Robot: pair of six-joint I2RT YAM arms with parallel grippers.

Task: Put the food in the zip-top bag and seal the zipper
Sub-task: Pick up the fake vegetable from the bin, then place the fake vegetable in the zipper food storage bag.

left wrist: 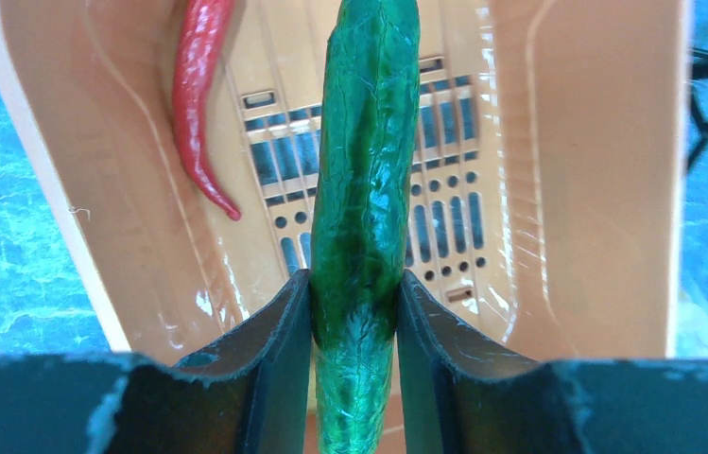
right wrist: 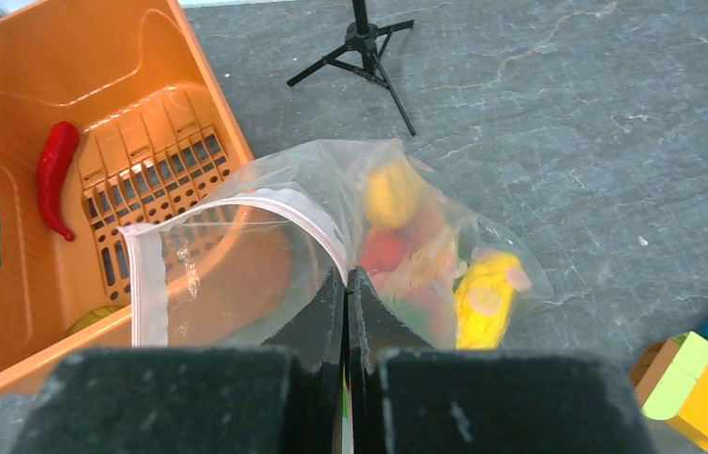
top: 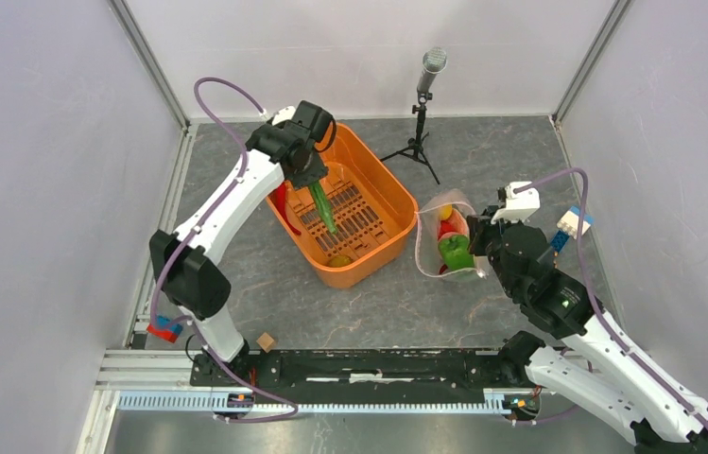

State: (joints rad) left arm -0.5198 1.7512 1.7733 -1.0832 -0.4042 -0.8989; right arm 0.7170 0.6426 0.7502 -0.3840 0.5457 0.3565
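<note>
Squeezing one long green cucumber (left wrist: 364,170) around its middle, the left jaws hold it so it hangs down inside the one orange basket (top: 389,180). The right jaws are shut tight on the mouth edge of the one zip-top bag (right wrist: 236,284), right on its zipper (right wrist: 140,284), and the mouth stands wide open.

In the bag I count two yellow pieces (right wrist: 484,295), one green pepper (top: 454,251) and some red food (right wrist: 383,251) too bunched up to count. In the basket lie one red chilli (left wrist: 197,95) and one small yellowish piece (top: 340,260) at the near end.

The bag rests on the bench (top: 350,312), just beside the basket. One small wooden cube (top: 266,340) sits near the left arm's base, some coloured blocks (right wrist: 695,378) lie near the bag, and one tripod stand (top: 421,132) is behind.
</note>
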